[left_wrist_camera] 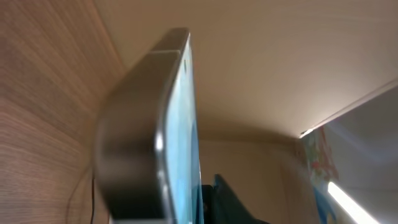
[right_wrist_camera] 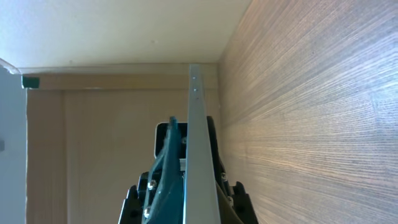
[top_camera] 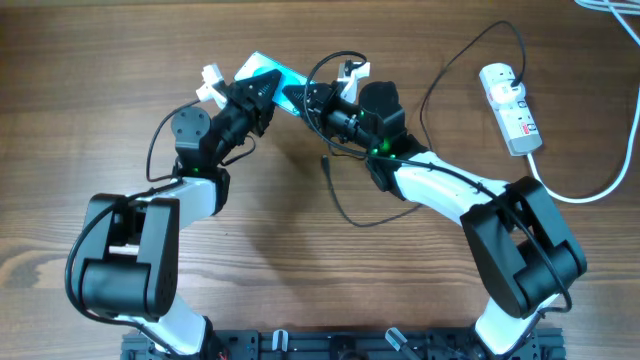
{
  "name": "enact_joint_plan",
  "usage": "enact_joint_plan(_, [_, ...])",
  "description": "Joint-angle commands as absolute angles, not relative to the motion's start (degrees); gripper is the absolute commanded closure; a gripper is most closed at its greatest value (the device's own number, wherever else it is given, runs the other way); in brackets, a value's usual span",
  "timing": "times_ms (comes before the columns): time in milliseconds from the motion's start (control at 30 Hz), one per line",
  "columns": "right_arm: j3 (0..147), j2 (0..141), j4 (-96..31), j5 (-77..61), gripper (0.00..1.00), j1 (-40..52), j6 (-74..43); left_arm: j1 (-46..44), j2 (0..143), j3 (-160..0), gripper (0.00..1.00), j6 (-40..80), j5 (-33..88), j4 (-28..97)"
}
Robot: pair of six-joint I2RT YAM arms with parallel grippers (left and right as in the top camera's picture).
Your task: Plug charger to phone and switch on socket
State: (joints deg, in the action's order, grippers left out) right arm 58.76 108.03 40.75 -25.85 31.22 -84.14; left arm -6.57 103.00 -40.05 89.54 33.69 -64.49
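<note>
Wooden table [top_camera: 300, 270], left claw [top_camera: 258, 95] and right claw [top_camera: 308, 98] angled inward, both clamping phone [top_camera: 272, 72]

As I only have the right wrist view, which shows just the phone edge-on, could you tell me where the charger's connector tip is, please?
Observer: The charger's tip lies loose on the table, nearer the robot's base than the phone. It is not plugged in.
Operator: Thank you. Is anything else on the phone?
Observer: Yes, the left claw is at its long side, near the middle. I cannot tell whether it is clamped.
Operator: And where is the socket?
Observer: The socket lies on the table, far out on the robot's right.
</note>
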Motion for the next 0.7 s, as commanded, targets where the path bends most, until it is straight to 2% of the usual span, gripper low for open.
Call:
enact_joint_plan(0, [59.2, 108.6, 39.6, -25.9, 0.96, 32.2, -84.1, -6.4, 102.5, -40.3, 0.89, 89.2, 33.1, -66.0])
enact_joint_plan(67, [59.2, 108.6, 39.6, -26.0, 0.96, 32.2, -84.0, -6.4, 102.5, -40.3, 0.96, 89.2, 33.1, -66.0])
enact_joint_plan(133, [59.2, 108.6, 39.6, -27.0, 0.95, 32.2, -83.7, -6.4, 102.5, -40.3, 0.96, 89.2, 32.6, -66.0])
enact_joint_plan(167, [59.2, 108.6, 39.6, -27.9, 0.32, 32.2, -82.6, -6.4, 102.5, -40.3, 0.96, 89.2, 32.4, -66.0])
enact_joint_plan(200, [59.2, 108.6, 39.6, -29.3, 0.00, 32.0, -81.9, -6.3, 102.5, -40.3, 0.96, 89.2, 32.0, -66.0])
enact_joint_plan(300, [59.2, 107.4, 39.6, -32.9, 0.00, 26.2, -76.4, -4.9, 102.4, -40.3, 0.96, 90.9, 33.5, -66.0])
enact_joint_plan(467, [59.2, 101.5, 35.5, -42.6, 0.00, 13.8, -65.9, 4.6, 102.4, -40.3, 0.96, 93.8, 48.6, -65.4])
enact_joint_plan(533, [59.2, 98.7, 26.4, -42.5, 0.00, 12.9, -57.8, 7.5, 102.4, -40.3, 0.96, 94.8, 53.8, -64.5])
enact_joint_plan(600, [59.2, 94.2, 10.7, -38.5, 0.00, 13.1, -46.9, 10.4, 102.5, -40.3, 0.96, 95.0, 61.4, -61.1])
enact_joint_plan(667, [59.2, 91.8, 2.7, -35.0, 0.02, 13.7, -41.4, 10.3, 102.5, -40.3, 0.96, 95.3, 64.1, -57.1])
